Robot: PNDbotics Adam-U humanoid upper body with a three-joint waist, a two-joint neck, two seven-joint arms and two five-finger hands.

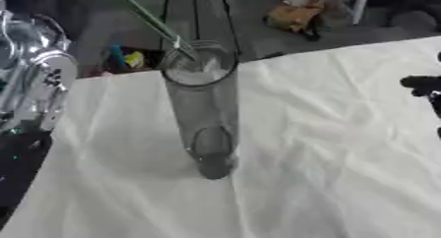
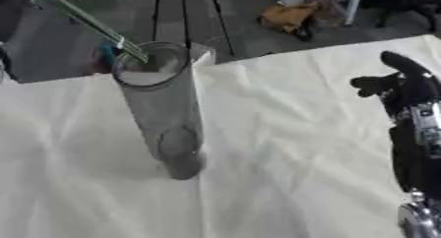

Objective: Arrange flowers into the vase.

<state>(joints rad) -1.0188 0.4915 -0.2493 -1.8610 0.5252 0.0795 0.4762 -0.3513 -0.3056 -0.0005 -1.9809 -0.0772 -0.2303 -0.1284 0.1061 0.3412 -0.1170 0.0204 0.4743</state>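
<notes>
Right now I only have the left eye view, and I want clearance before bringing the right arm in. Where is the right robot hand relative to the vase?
Observer: In the right eye view the right robot hand hangs to the right of the vase, apart from it, with bare white cloth between them.
Operator: Is it carrying a flower?
Observer: I see no stem in it. The only green stem leans into the vase mouth from the upper left.
Operator: And its forearm?
Observer: The forearm runs down the right edge over the cloth to a silver joint at the lower corner.
</notes>
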